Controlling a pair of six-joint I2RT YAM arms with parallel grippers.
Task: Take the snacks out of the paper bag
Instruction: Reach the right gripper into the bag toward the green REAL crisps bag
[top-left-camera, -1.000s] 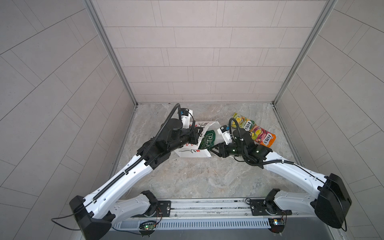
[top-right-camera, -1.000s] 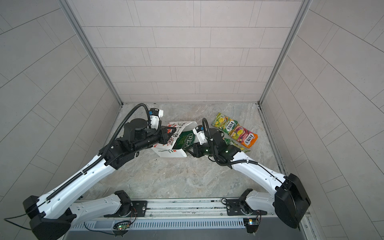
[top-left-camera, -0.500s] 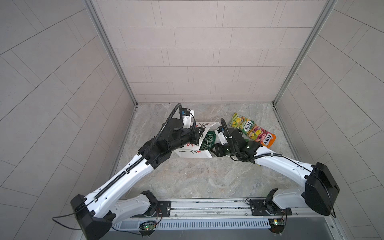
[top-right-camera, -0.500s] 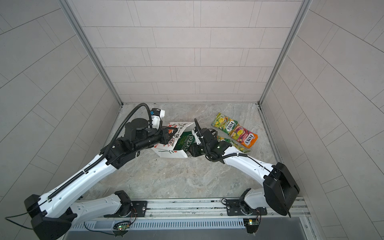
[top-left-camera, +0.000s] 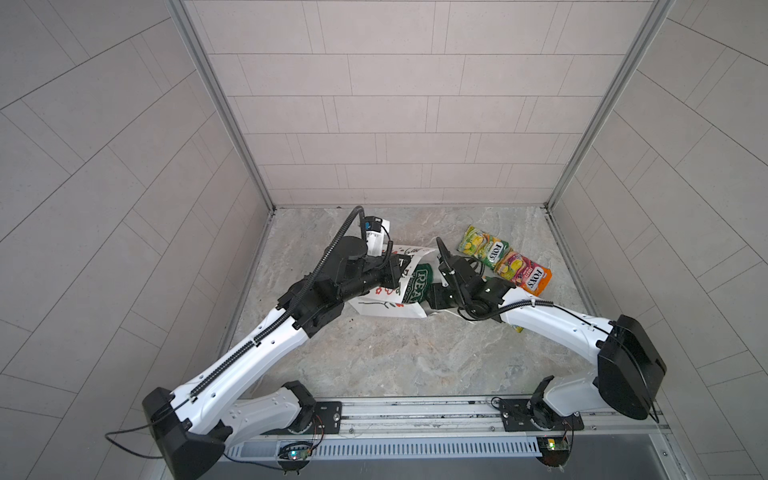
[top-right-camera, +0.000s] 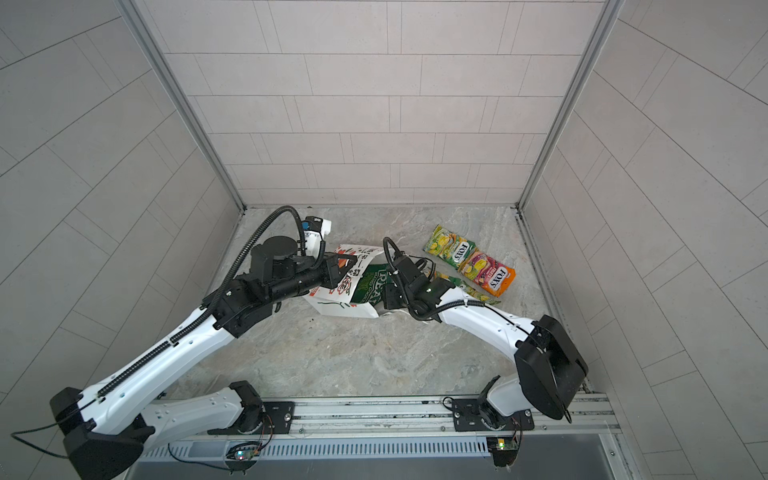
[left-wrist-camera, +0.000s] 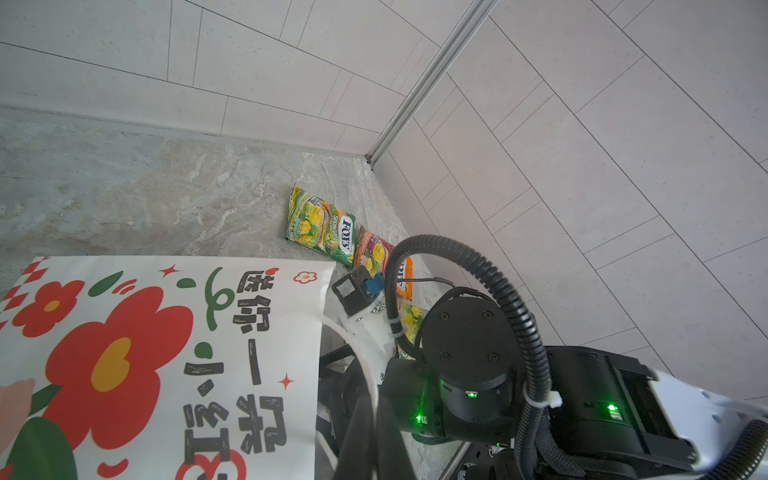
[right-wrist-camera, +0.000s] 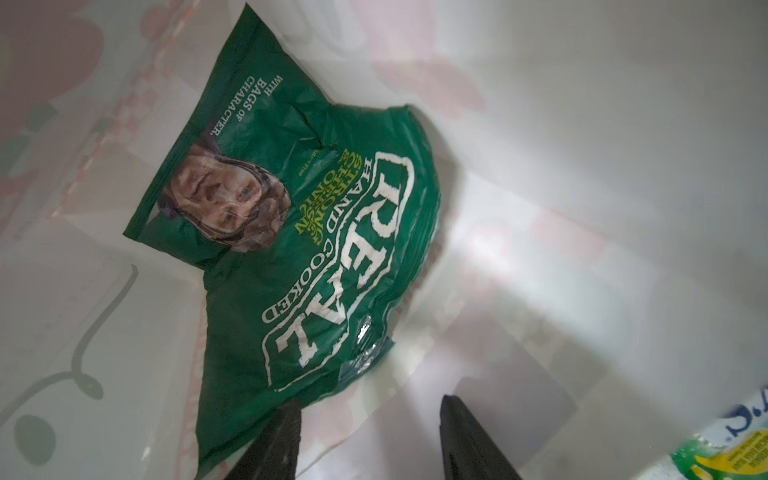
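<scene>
Between the right fingers (right-wrist-camera: 469, 440) the gap is free, over bare white paper. Just ahead of them the REAL crisp bag (right-wrist-camera: 324, 232) lies across the lower wall of the paper bag (right-wrist-camera: 582, 166), its near edge at one finger. The bag's walls close in around them. A green-yellow packet (right-wrist-camera: 723, 453) sits beyond the other finger's outer side.

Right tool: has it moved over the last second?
Yes. The right tool has slid leftward in both top views, deeper into the paper bag, away from the unmoved pink-orange packet.
</scene>
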